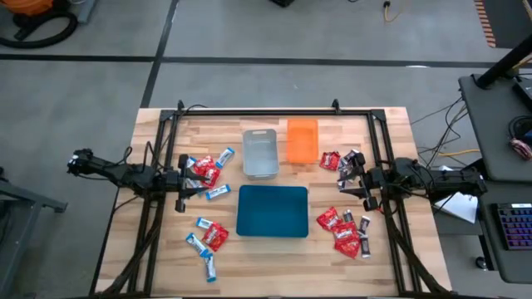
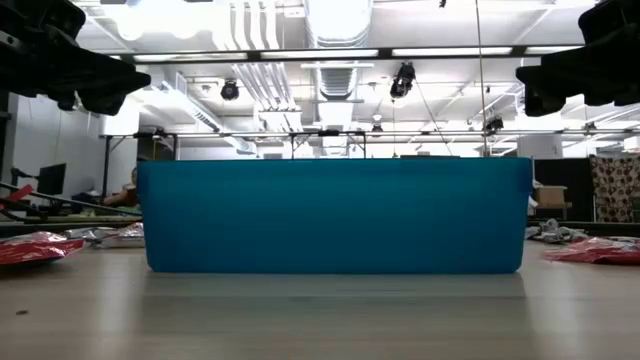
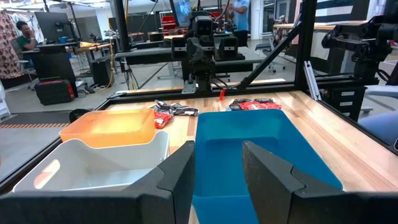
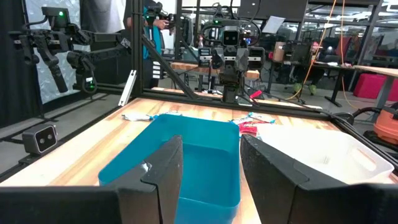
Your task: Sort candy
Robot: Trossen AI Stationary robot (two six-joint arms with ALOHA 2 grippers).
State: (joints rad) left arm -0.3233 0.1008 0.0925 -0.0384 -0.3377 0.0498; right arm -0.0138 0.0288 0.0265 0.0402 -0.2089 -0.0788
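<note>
Candy lies in loose heaps on the wooden table: red packets and blue-and-white bars at the left [image 1: 206, 172] and near left [image 1: 208, 239], red packets and dark mini bars at the right [image 1: 342, 162] and near right [image 1: 345, 228]. My left gripper [image 1: 184, 184] hovers open at the table's left edge, pointing level toward the centre, with nothing between its fingers [image 3: 219, 180]. My right gripper [image 1: 356, 181] hovers open at the right edge, facing it, also with nothing between its fingers [image 4: 211, 174]. Neither touches any candy.
A blue tray [image 1: 273, 211] sits at the table's centre, a grey tray [image 1: 260, 154] and an orange tray [image 1: 302, 139] side by side behind it. A black frame [image 1: 274, 110] runs along the far edge and down both sides. People stand in the room beyond.
</note>
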